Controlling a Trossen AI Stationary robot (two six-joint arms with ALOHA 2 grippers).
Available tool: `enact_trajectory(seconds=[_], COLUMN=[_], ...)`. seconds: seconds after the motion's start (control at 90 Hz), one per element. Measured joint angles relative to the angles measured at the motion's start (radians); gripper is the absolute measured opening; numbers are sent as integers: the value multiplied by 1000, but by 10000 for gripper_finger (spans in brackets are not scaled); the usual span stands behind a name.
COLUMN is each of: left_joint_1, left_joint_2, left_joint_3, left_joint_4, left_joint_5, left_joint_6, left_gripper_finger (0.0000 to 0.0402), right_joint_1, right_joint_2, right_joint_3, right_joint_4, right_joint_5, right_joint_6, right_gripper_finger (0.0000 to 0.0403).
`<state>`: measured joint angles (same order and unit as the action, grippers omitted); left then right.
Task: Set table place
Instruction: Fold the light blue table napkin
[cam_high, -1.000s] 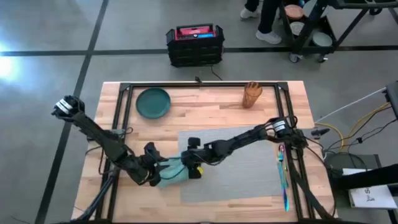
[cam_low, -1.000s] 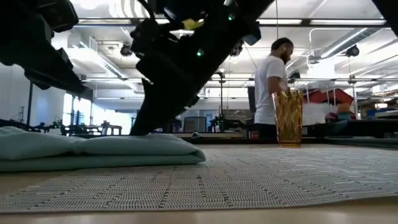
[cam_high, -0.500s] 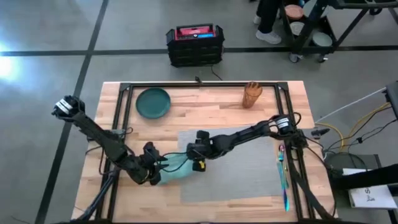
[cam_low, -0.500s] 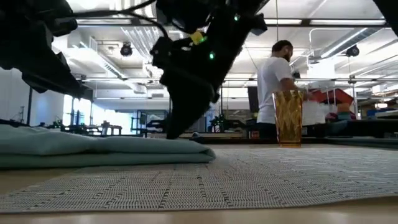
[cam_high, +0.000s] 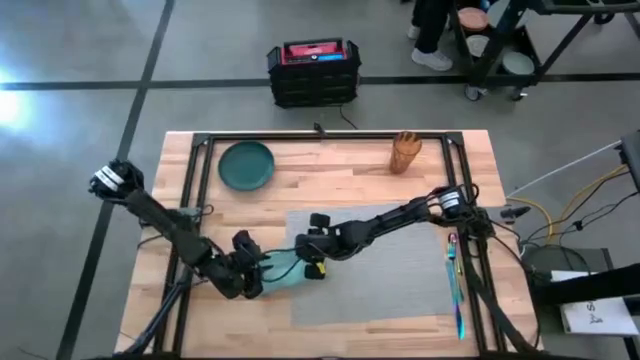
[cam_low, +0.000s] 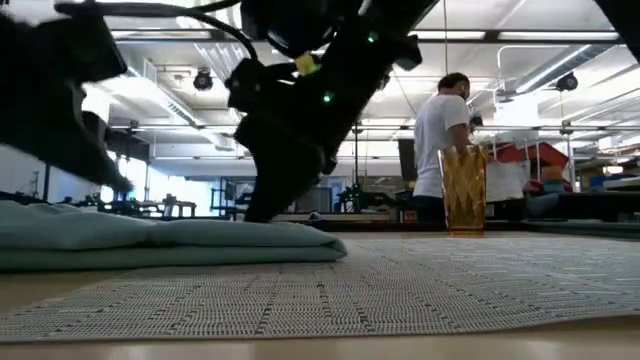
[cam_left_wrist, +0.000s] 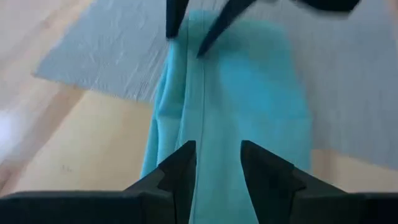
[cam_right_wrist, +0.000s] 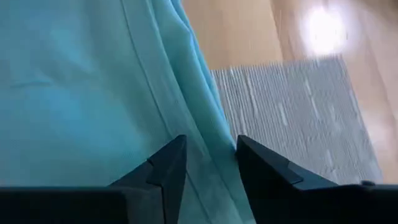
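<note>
Both end effectors are meeting over a folded teal cloth napkin (cam_high: 285, 271) lying across the nine o'clock edge of the flat grey woven placemat (cam_high: 400, 262) on the light plank tabletop (cam_high: 345, 182). The left end effector (cam_left_wrist: 217, 163) and the right end effector (cam_right_wrist: 210, 155) are each slightly parted, gripping nothing, seemingly smoothing the cloth flat.

Table (cam_high: 340, 185): light wooden planks, black rail frame. Grey woven placemat (cam_high: 400, 270) lies flat on its near-right part, long side along the table's length.

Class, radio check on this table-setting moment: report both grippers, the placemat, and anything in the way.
Left gripper and right gripper: jaws narrowly open over teal napkin. Napkin overlaps grey placemat left edge. Green plate and amber cup off the mat.
</note>
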<state>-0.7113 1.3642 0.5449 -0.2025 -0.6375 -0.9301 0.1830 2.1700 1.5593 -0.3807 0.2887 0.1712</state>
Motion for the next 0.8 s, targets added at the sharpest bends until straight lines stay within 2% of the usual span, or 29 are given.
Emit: enact_trajectory(seconds=[0.2, 0.311, 0.567, 0.644, 0.8], left_joint_1=[0, -1, -1, -3, -25], left_joint_2=[77, 89, -19, -64, -102], left_joint_3=[0, 0, 22, 30, 15], left_joint_4=[-78, -86, -94, -93, -6], left_joint_5=[98, 97, 105, 106, 129], left_joint_6=[-87, -116, -87, -76, -45], left_gripper_finger=[114, 114, 114, 114, 114], right_joint_1=[0, 2, 7, 17, 64], right_joint_2=[0, 0, -67, -90, -76], right_joint_3=[0, 0, 0, 0, -2], right_joint_4=[-77, -90, -91, -76, 52], right_joint_5=[26, 26, 18, -18, -175], right_joint_6=[20, 23, 40, 34, -55], right_gripper_finger=[98, 87, 65, 59, 49])
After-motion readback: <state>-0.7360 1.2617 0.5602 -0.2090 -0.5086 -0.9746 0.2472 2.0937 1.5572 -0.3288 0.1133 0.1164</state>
